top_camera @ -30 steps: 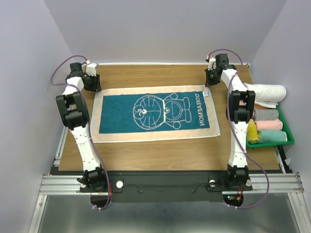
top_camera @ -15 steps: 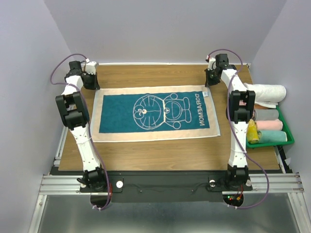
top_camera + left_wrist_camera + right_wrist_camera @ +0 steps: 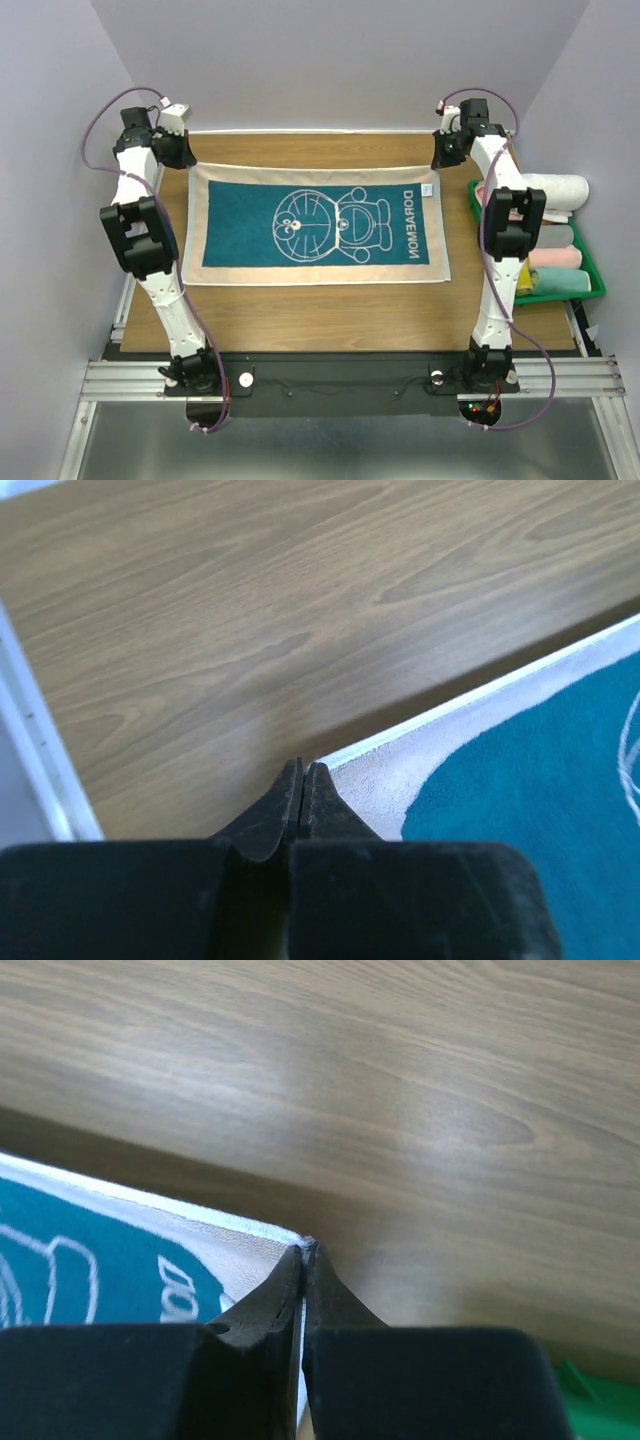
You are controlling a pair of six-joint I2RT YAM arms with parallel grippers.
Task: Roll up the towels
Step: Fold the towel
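The left hand [image 3: 303,772] and right hand [image 3: 307,1250] are each clamped on a far corner of the towel [image 3: 315,225], holding that edge above the tabletop [image 3: 330,300].

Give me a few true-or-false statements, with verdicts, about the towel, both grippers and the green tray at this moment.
1. The left gripper is shut on the far left corner of the towel. True.
2. Rolled towels lie in the green tray. True.
3. The towel on the table is rolled up. False: it lies spread open, print side up.
4. The right gripper hangs open over the tray. False: it is shut on the towel's far right corner.
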